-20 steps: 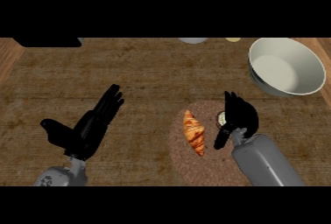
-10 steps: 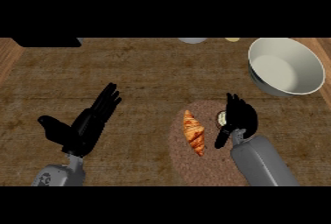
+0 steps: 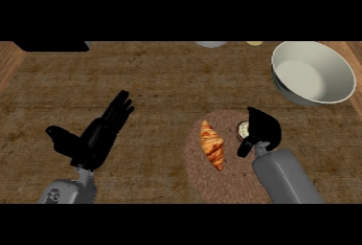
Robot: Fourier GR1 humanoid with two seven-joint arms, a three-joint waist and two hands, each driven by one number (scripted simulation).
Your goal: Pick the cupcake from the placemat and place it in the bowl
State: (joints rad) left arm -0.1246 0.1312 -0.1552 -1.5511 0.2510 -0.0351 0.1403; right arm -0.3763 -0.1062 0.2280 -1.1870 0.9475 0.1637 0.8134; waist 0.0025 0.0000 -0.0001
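A brown oval placemat (image 3: 205, 177) lies on the counter at lower centre-right. On it my right hand (image 3: 263, 128) curls over the cupcake (image 3: 243, 128), of which only a pale sliver shows at the hand's left side. The fingers and thumb wrap round it. An orange croissant (image 3: 212, 149) lies on the placemat just left of the hand. The white bowl (image 3: 313, 72) stands at the upper right, apart from the hand. My left hand (image 3: 96, 136) rests open at the left, fingers straight and pointing up.
A dark object (image 3: 53, 46) sits at the top left edge. Two small pale items (image 3: 210, 44) (image 3: 254, 43) show at the top edge. A lighter wooden strip (image 3: 8, 62) runs along the counter's left side.
My right hand has closed down over the cupcake. My left hand has stayed in about the same place. The croissant and bowl have not moved.
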